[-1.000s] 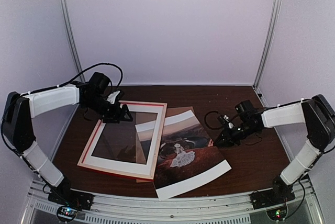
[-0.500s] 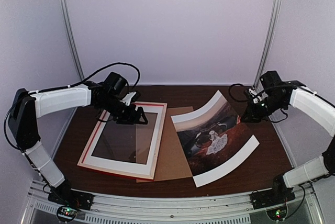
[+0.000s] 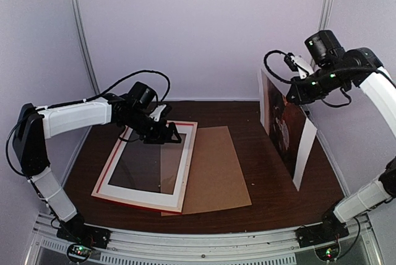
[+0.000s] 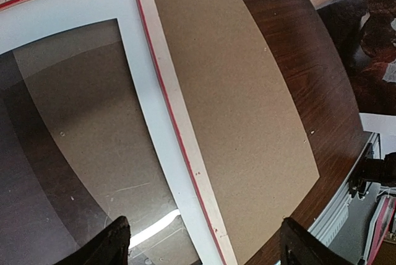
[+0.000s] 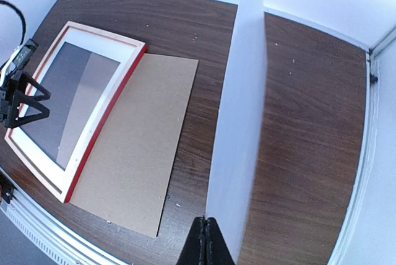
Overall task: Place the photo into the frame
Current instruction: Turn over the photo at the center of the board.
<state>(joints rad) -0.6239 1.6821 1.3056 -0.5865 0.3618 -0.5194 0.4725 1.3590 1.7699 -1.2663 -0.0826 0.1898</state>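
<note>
Frame (image 3: 133, 192) lies flat on the table (image 3: 278, 206), left of centre, pale side up with a red edge showing. Brown backing board (image 3: 213, 166) is flat just right of it, its left edge tucked under the frame. Left gripper (image 3: 164, 137) hovers over the frame, jaws apart, nothing in them. Right gripper (image 3: 294, 94) is high on the far right, clamped on the photo's (image 3: 286, 130) top edge. The photo hangs nearly upright, print side facing left. Can't tell if its near bottom corner touches the table.
</note>
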